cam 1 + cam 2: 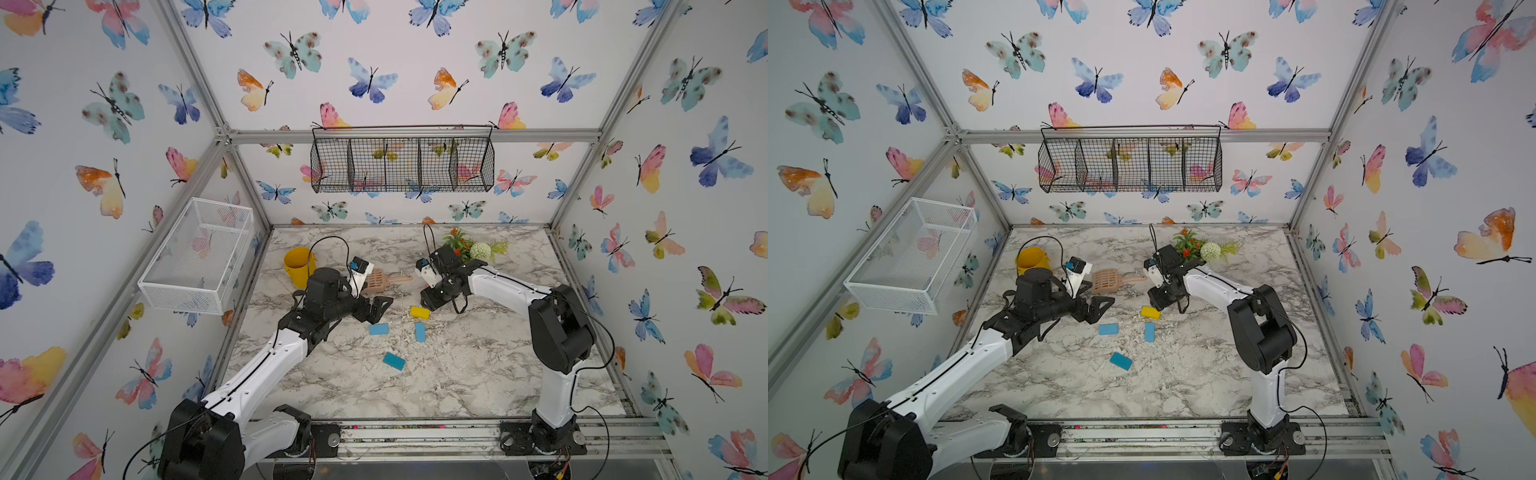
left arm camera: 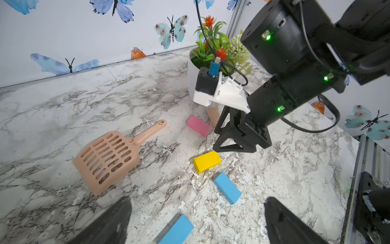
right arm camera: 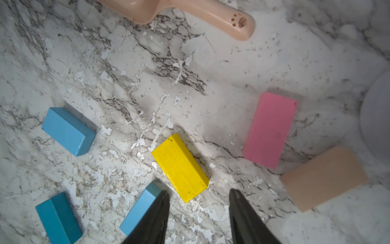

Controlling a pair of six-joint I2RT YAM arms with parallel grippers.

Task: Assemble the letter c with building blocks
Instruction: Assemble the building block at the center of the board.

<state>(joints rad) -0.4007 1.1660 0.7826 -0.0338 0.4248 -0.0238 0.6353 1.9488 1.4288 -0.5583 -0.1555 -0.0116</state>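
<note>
**Counter**: marble pattern, surface flaked around the middle.

**Wall fittings:** a white wire basket is on the left wall. A black wire basket hangs on the rear wall above the counter's far edge.

**Left gripper**: over the counter, left of middle. The jaws are spread wide with nothing between them.

**Right gripper**: low over the middle. The jaws are apart and grip nothing. The yellow block lies just ahead of the fingertips.

**Other items:**
- A yellow bucket stands near the far left corner.
- A potted plant stands by the far edge, right of middle.
- A peach scoop lies flat between the two grippers.

**Building blocks:** six, all flat on the counter about its middle.
- A light blue block and a second light blue block lie just nearer the front edge than the yellow one.
- The teal block lies nearer the front edge again.
- The pink block and tan block lie close together under the right arm. Whether they touch cannot be told.

**Letter c:** not formed. The blocks lie scattered at differing angles.
</note>
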